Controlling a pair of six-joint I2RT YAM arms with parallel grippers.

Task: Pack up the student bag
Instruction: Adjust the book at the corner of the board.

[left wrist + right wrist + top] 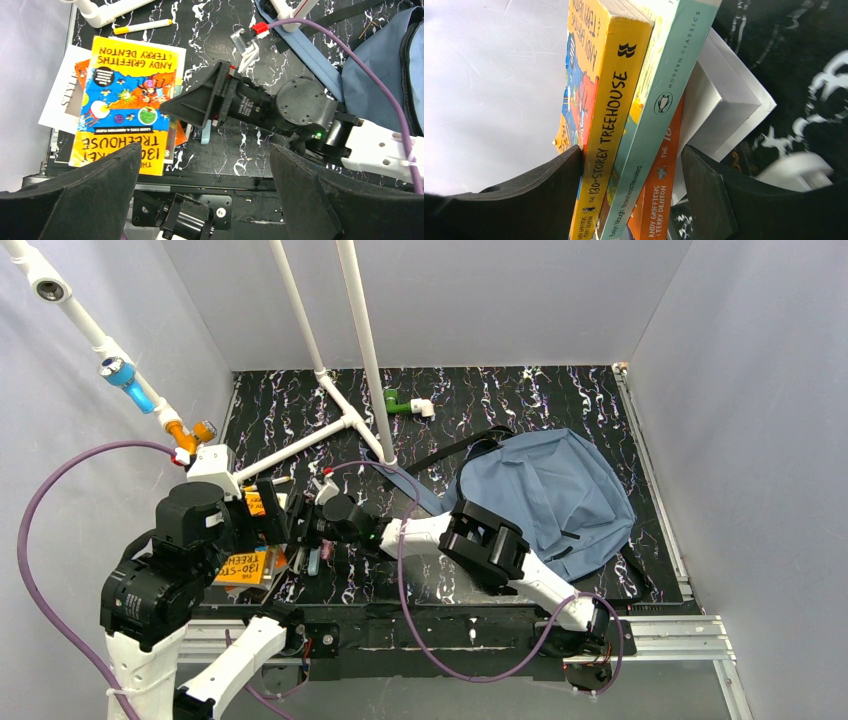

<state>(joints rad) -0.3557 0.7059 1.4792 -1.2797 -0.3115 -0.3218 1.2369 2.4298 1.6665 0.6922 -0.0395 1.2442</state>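
Right gripper (633, 152) fills the right wrist view: fingers astride a stack of books (634, 100), one pad against the yellow spine, the other just beside the orange one. Jaws stand apart, and I cannot tell whether they are pressing on the stack.

Student bag (545, 490): flat and slack on the right half of the table (500, 400), black straps trailing toward the back left. No open mouth shows from above. It lies well to the right of the stack, close to the right arm's own base.

Stack sits at the near left, spines toward the right gripper. Judgement: the carry runs left to right, and the right arm is the better placed.

Left gripper (205, 150) hovers above the books, fingers spread wide, empty.
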